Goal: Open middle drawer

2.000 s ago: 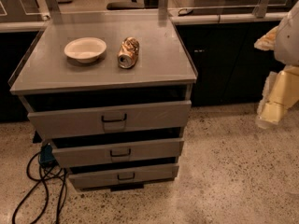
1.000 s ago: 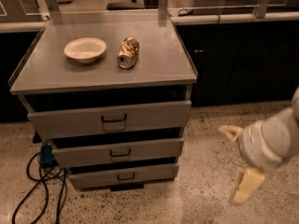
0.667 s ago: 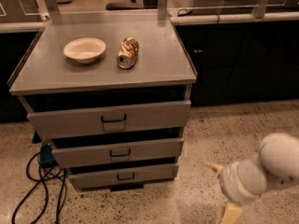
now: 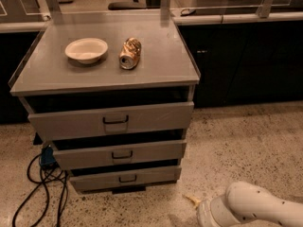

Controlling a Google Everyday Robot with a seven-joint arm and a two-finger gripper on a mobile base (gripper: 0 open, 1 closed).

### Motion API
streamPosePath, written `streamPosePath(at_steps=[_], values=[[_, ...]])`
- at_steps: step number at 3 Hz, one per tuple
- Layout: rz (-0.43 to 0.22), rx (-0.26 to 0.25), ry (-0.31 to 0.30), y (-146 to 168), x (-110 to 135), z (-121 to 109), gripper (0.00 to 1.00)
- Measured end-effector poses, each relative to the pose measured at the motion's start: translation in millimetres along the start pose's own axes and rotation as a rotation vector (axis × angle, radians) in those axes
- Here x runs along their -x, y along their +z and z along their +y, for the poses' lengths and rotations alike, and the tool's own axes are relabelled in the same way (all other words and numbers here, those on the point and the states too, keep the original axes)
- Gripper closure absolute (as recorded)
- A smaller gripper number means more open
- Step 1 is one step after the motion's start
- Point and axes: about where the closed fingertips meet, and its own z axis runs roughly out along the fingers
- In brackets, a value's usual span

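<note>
The middle drawer [image 4: 90, 157] is the grey front of medium height in the grey metal cabinet, with a small black bracket handle [image 4: 122, 154] at its centre. Its front sits a little further back than the taller top drawer [image 4: 71, 123] and ahead of the narrow bottom drawer [image 4: 94, 180]. My white arm [image 4: 255, 209] lies low at the bottom right, over the floor. Of my gripper [image 4: 193, 201] only a yellowish tip shows near the bottom edge, right of and below the drawers, touching none of them.
On the cabinet top [image 4: 52, 72] stand a white bowl [image 4: 86, 49] and a gold can [image 4: 130, 53] lying on its side. Black cables [image 4: 40, 183] and a blue plug lie on the speckled floor at the left. Dark cabinets line the back wall.
My arm has swung down from the upper right to the floor level at the bottom right. The gripper has sunk mostly out of the frame. The drawers, bowl and can have not moved.
</note>
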Motion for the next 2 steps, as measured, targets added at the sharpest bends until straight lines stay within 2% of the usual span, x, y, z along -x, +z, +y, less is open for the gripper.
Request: streamPosePath(at_steps=[1,2], values=[[-0.062,-0.113,-0.124,12.9,32.1,-44.8,0.0],[-0.062,-0.113,-0.125,12.9,32.0,-44.8,0.0]])
